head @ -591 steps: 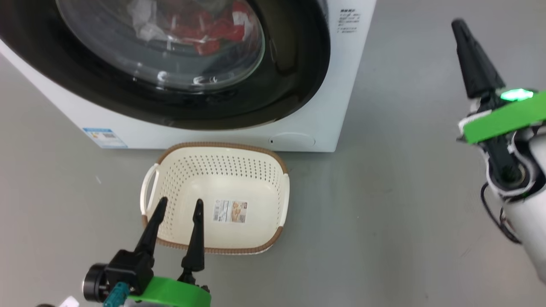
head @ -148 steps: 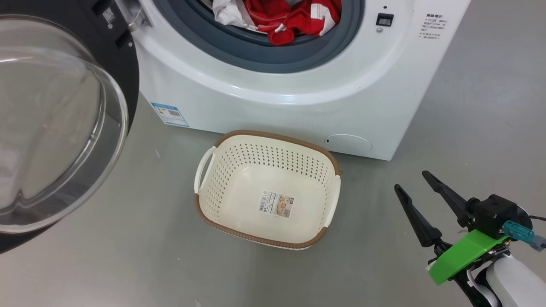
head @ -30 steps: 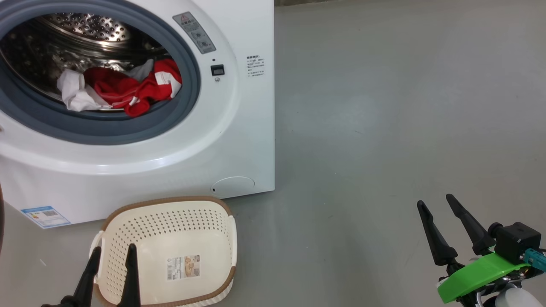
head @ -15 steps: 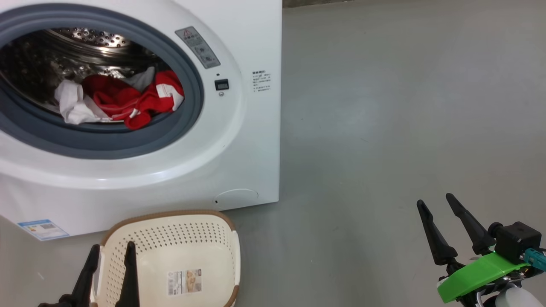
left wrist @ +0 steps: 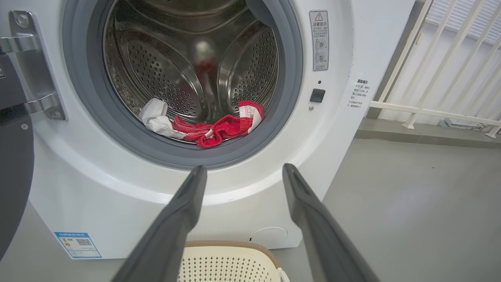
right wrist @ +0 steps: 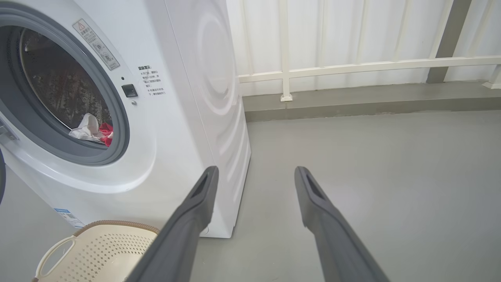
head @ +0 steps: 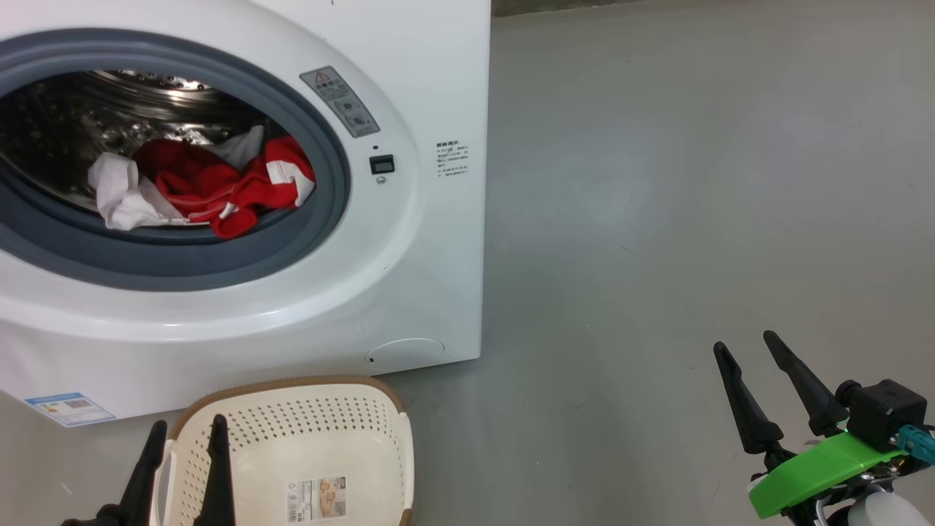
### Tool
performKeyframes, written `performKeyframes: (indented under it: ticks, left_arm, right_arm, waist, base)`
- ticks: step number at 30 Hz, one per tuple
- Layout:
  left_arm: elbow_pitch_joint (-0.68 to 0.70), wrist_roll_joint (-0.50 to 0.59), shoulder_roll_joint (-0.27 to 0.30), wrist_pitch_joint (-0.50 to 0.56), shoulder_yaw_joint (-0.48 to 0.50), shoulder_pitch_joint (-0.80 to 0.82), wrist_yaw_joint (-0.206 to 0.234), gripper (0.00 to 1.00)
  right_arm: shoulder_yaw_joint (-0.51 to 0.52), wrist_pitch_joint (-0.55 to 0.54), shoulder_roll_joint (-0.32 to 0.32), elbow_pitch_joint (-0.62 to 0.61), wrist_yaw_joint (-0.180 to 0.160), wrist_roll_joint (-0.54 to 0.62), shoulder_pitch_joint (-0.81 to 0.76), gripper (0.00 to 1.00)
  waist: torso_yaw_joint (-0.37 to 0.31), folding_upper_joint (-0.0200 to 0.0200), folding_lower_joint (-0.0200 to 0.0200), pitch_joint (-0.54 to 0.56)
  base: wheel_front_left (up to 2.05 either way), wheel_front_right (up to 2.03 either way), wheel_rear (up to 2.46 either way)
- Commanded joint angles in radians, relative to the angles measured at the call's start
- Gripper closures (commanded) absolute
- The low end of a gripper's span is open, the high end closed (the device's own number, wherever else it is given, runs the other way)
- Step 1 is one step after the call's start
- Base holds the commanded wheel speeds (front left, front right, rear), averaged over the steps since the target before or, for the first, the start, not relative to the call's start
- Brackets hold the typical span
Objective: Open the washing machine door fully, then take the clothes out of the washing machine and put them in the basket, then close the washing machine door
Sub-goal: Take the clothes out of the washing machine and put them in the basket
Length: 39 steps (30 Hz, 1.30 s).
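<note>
Change: the head camera has tipped since half a second ago, so the washing machine [head: 409,241] and basket [head: 292,382] sit lower in view; nothing on the floor [head: 657,219] has shifted.
Clothes [head: 212,190]: red and white, at the drum's front edge, against the grey ring.
Washing machine door [left wrist: 11,176]: swung open at the machine's left.
Basket: on the floor just before the machine's lower front edge.
Writing: warning sticker [head: 340,102] with a red triangle, blue label [head: 69,408], paper label [head: 316,499]; print unreadable.
Left jaws: spread, gripping nothing, over the basket's left edge.
Right jaws: spread, gripping nothing, over open floor well right of the machine.
White railing [right wrist: 352,66]: behind.
</note>
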<state>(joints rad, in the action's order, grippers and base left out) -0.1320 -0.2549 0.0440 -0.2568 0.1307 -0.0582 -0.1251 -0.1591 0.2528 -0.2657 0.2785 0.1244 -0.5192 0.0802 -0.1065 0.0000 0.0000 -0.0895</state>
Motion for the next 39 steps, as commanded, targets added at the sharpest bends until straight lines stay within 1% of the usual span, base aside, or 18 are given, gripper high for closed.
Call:
performKeyframes:
  ticks: [1,10,14,20,21,27,33,39]
  left_arm:
    - [0.021,0.010,0.006,-0.005,0.034,0.034,-0.006,0.00]
    - [-0.022,0.024,0.006,-0.005,0.022,0.070,-0.006,0.00]
    - [-0.083,0.053,0.012,-0.005,0.008,0.149,-0.006,0.00]
    - [-0.216,0.078,0.060,-0.005,-0.027,0.307,-0.006,0.00]
    - [-0.216,0.078,0.060,-0.005,-0.027,0.307,-0.006,0.00]
    - [-0.405,0.089,0.121,0.033,-0.059,0.524,-0.006,0.00]
    - [-0.581,0.108,0.161,0.103,-0.094,0.746,-0.006,0.00]
    - [-0.738,0.151,0.189,0.132,-0.146,0.936,-0.005,0.00]
  right_arm:
    - [-0.016,0.009,-0.017,-0.023,0.006,0.013,0.011,0.00]
    - [-0.010,0.009,-0.013,-0.027,0.006,0.013,0.014,0.00]
    - [-0.009,0.009,-0.009,-0.031,0.006,0.015,0.018,0.00]
    - [-0.015,0.009,-0.002,-0.037,0.006,0.018,0.037,0.00]
    - [-0.015,0.009,-0.002,-0.037,0.006,0.018,0.037,0.00]
    - [-0.028,0.009,0.007,-0.040,0.006,0.017,0.067,0.00]
    - [-0.044,0.009,0.014,-0.041,0.006,0.014,0.104,0.00]
    - [-0.060,0.009,0.012,-0.046,0.006,0.012,0.151,0.00]
  waist:
    - [0.000,0.0000,0.0000,-0.001]
    - [0.006,0.0000,0.0000,-0.019]
    - [0.010,0.0000,0.0000,-0.038]
    - [0.005,0.0000,0.0000,-0.072]
    - [0.005,0.0000,0.0000,-0.072]
    - [-0.010,0.0000,0.0000,-0.124]
    - [-0.028,0.0000,0.0000,-0.190]
    - [-0.047,0.0000,0.0000,-0.255]
  base:
    - [0.00,0.00,0.00]
    - [0.00,0.00,0.00]
    - [0.00,0.00,0.00]
    - [0.00,0.00,0.00]
    - [0.00,0.00,0.00]
    - [0.00,0.00,0.00]
    - [0.00,0.00,0.00]
    - [0.00,0.00,0.00]
